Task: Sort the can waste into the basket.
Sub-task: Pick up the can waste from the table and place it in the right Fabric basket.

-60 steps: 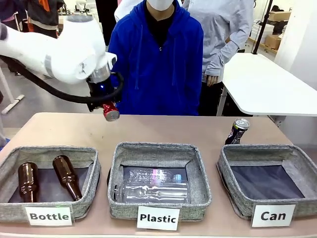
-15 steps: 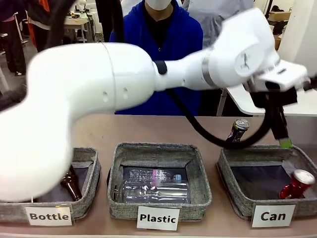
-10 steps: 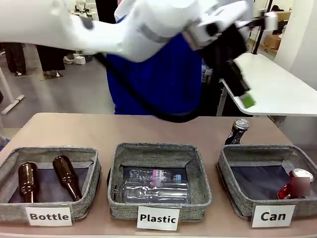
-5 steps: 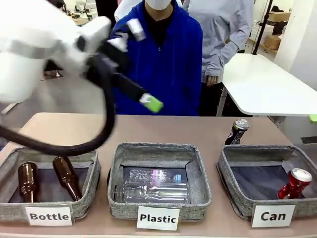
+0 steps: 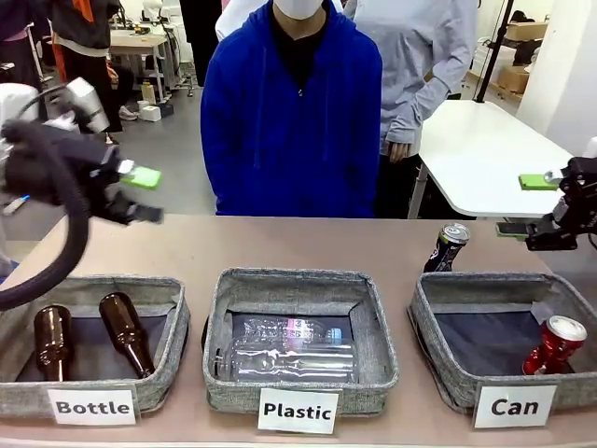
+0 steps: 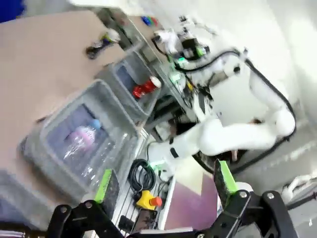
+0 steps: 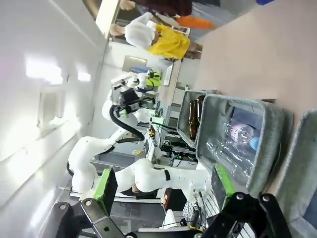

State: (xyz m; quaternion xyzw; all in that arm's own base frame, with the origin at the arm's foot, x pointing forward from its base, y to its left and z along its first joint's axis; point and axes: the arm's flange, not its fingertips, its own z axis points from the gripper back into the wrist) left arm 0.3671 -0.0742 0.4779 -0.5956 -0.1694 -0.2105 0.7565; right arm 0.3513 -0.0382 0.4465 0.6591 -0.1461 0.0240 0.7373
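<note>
The red can (image 5: 557, 343) leans inside the grey basket (image 5: 485, 281) labelled "Can", at its right side. Just behind that basket's far left corner, the dark can (image 5: 448, 247) with a silver top stands on the table. My left gripper (image 5: 145, 194) hovers open and empty above the table's far left. At the right edge my right gripper (image 5: 522, 205) hangs open and empty, level with the dark can and to its right. The left wrist view looks past the open left gripper (image 6: 166, 181) at the red can (image 6: 146, 88) and the dark can (image 6: 101, 43). The right gripper (image 7: 164, 182) also stands open.
The "Plastic" basket (image 5: 300, 277) holds clear bottles in the middle, and the "Bottle" basket (image 5: 93, 283) holds two brown bottles at the left. A person in a blue hoodie (image 5: 294, 112) stands at the far side. A white table (image 5: 485, 154) stands back right.
My left arm has swung from over the Can basket back across to the far left. The right gripper has come in from the right edge. The red can has settled in the basket.
</note>
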